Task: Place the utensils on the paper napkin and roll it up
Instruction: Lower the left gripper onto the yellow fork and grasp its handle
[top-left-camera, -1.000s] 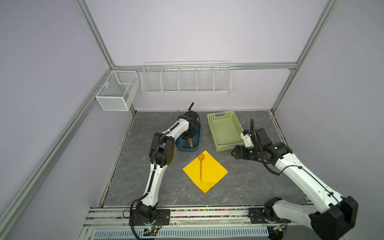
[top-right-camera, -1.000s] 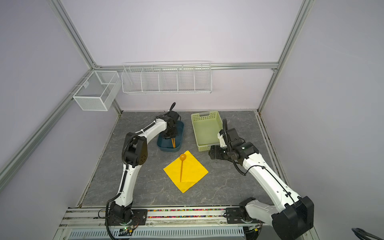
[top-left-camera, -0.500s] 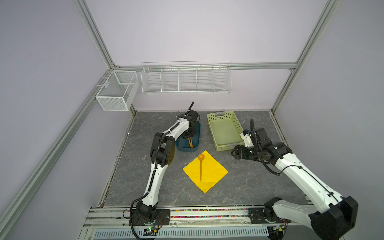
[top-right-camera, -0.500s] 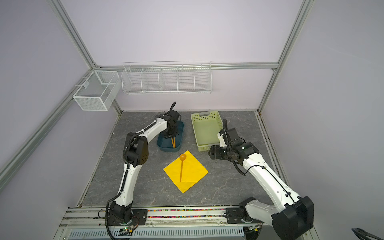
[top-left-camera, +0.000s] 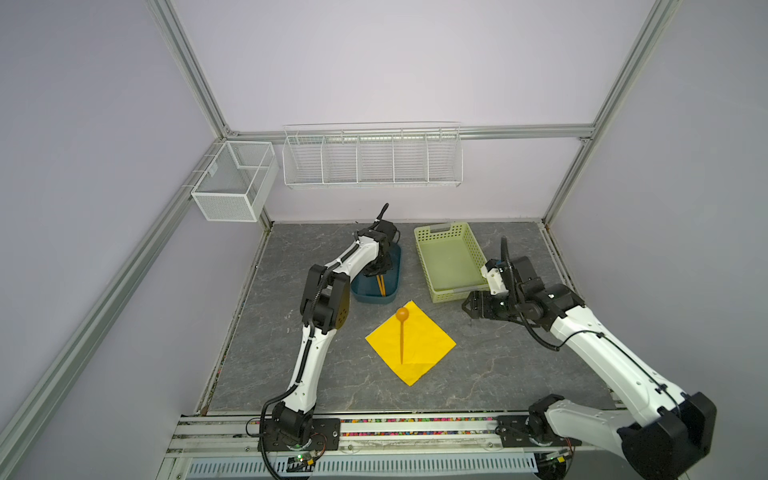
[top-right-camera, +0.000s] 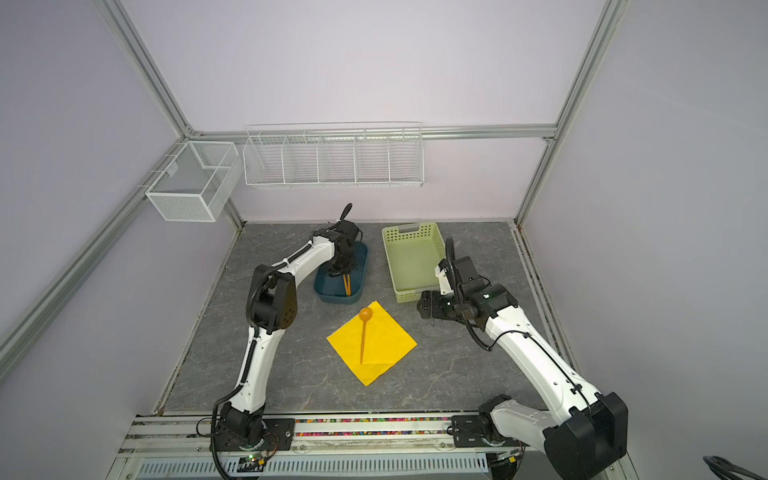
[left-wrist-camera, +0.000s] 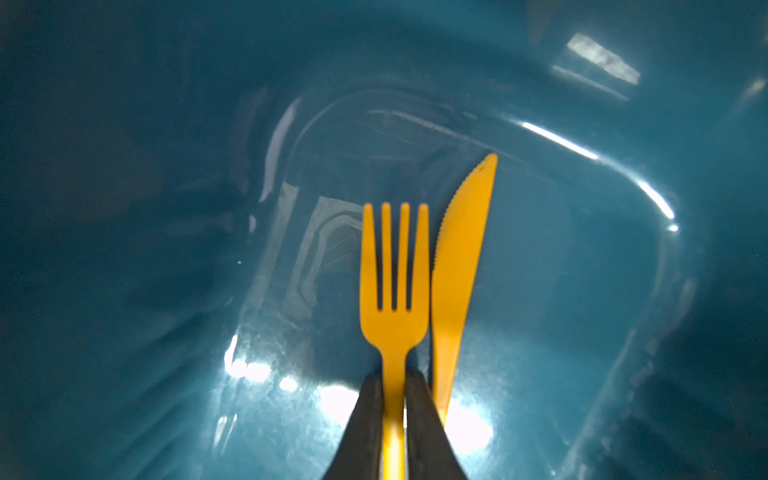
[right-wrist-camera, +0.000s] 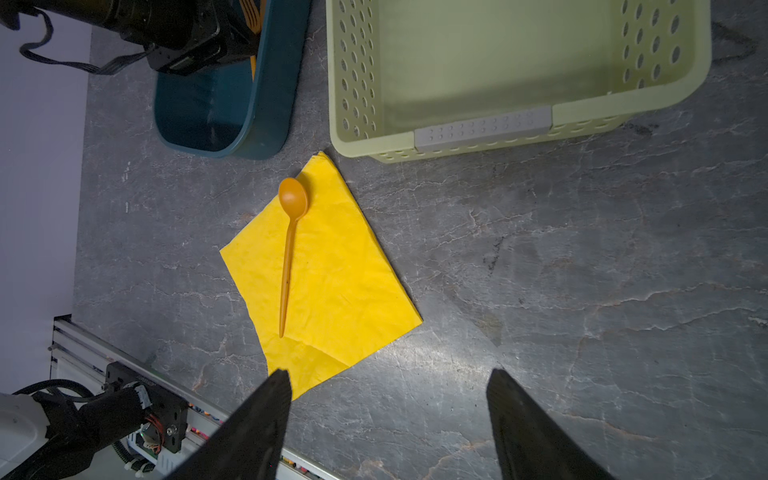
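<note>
Fork (left-wrist-camera: 394, 291). Looks light, stiff, slippery. Lies in blue tub (left-wrist-camera: 166, 208) beside knife (left-wrist-camera: 457, 270). Pinched at thin handle by left gripper (left-wrist-camera: 394, 376). Spoon (right-wrist-camera: 291, 249) on napkin (right-wrist-camera: 340, 270). Right gripper (right-wrist-camera: 389, 372) wide apart, holding nothing.

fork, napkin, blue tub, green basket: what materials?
Fork: likely moulded plastic, matte orange-yellow; uniform colour, thick blunt tines.
Napkin: paper, thin and matte; creases and fine wrinkles.
Blue tub: probably glossy plastic; sharp light glare, rounded corners.
Green basket: plastic, satin; moulded rows of holes, grey handle insert.
</note>
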